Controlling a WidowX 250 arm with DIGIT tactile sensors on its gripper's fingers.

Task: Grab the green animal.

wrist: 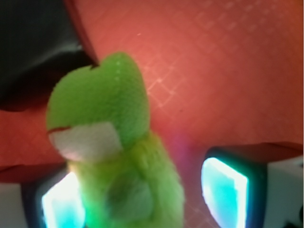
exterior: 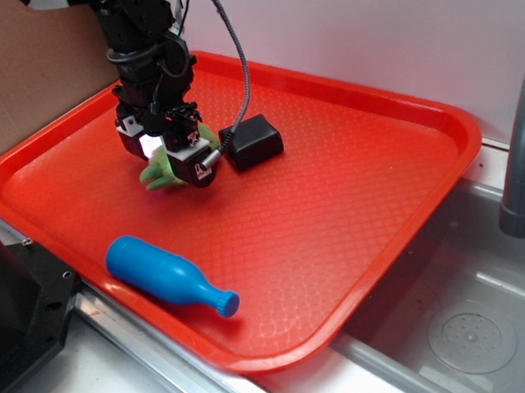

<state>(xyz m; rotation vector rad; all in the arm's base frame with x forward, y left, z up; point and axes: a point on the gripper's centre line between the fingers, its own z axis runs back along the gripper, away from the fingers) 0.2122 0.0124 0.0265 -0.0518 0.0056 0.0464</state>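
The green animal [exterior: 158, 173], a fuzzy lime-green plush, lies on the red tray [exterior: 334, 210] at its back left, mostly covered by my gripper [exterior: 167, 159], which is lowered over it. In the wrist view the green animal [wrist: 109, 123] fills the space between the glowing pads [wrist: 223, 190] of my gripper [wrist: 142, 199]. The left pad touches the plush, while a strip of red tray shows between the plush and the right pad. The jaws stand open around the toy.
A small black block [exterior: 253, 141] lies just right of the gripper, seen at the upper left as the black block [wrist: 33, 47] in the wrist view. A blue bottle-shaped pin [exterior: 165, 276] lies near the tray's front edge. A steel sink [exterior: 481, 326] and grey pipe [exterior: 520, 148] are at the right.
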